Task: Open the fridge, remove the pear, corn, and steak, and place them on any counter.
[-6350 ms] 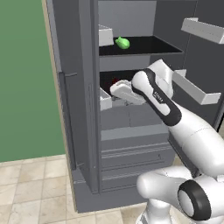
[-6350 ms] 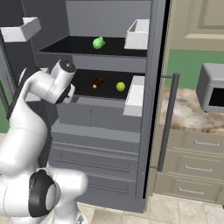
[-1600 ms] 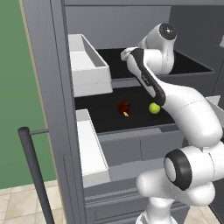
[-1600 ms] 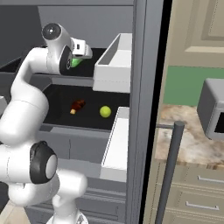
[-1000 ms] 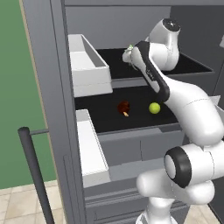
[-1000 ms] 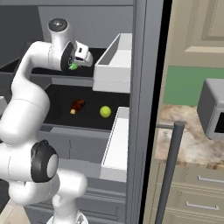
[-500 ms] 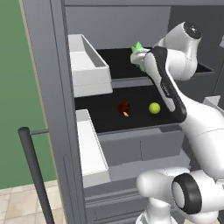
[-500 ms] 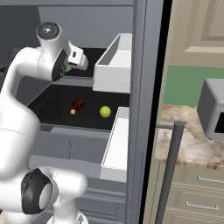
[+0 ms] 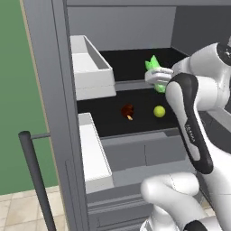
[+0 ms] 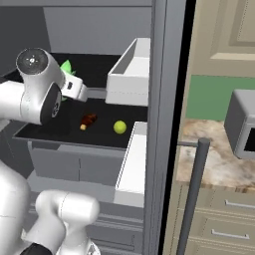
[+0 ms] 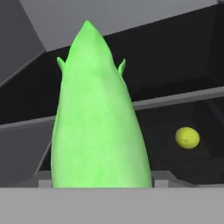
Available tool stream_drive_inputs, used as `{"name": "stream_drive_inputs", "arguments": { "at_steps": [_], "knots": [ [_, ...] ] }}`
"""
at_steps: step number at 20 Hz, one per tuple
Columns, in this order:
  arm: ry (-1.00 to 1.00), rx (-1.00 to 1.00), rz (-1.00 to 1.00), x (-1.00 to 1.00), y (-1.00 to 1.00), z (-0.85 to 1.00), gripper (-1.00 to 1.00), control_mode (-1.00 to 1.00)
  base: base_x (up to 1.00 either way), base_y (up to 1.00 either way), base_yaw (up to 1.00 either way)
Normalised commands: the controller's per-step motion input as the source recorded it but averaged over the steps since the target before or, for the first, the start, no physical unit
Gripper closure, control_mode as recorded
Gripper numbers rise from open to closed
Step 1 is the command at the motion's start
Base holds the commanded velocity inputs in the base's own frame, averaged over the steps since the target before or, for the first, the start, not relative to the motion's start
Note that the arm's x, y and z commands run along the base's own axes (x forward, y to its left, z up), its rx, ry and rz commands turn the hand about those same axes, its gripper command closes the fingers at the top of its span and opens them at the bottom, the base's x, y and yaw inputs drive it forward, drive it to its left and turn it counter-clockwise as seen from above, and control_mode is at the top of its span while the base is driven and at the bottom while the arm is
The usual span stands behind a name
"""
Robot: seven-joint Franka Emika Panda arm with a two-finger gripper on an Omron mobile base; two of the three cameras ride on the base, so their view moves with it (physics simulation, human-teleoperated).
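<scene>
The fridge (image 9: 49,90) stands open, so the first step is done. My end effector (image 9: 158,77) is clamped on the corn (image 11: 98,122): in the hand view the bright green cob rises from between my tips and takes up the middle of the frame, tapered end pointing away from me. In the left base view the corn sits at centre right, in front of the upper shelf and above the lower one, clear of both. In the right base view its green tip pokes out at upper left, just behind my white wrist.

The pear (image 9: 159,111) lies on the lower black shelf (image 10: 64,134), right of centre in the left base view, and beside it, to the left in that frame, is a small dark red-brown item (image 9: 127,111) that I judge to be the steak. The two sit near each other but apart, and nothing is touching them.

The bench (image 10: 209,159) shows at the right of the right base view, past the open door's bar handle (image 10: 191,199), with a grey microwave (image 10: 241,122) on it. None of the three foods rests there yet.

So, by my reckoning: door open, corn in hand but not delivered, pear and steak not yet fetched. All three placements remain.
</scene>
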Motion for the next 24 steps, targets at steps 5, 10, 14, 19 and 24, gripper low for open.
{"name": "stream_drive_inputs", "arguments": {
  "at_steps": [5,10,14,19,24],
  "knots": [
    [0.18,0.00,-0.02,-1.00,0.00,-0.36,1.00,-1.00,0.00,0.00,0.00],
    [0.21,0.00,0.00,-0.99,-0.11,-0.53,1.00,-1.00,0.00,0.00,0.00],
    [0.14,-0.02,0.00,-0.48,-0.15,-0.46,1.00,1.00,-0.21,0.00,-0.02],
    [0.00,0.00,0.00,0.00,0.00,0.00,1.00,1.00,-1.00,0.12,-0.12],
    [0.00,0.00,0.00,0.00,0.00,0.00,1.00,1.00,-0.90,0.43,-0.38]
  ]
}}
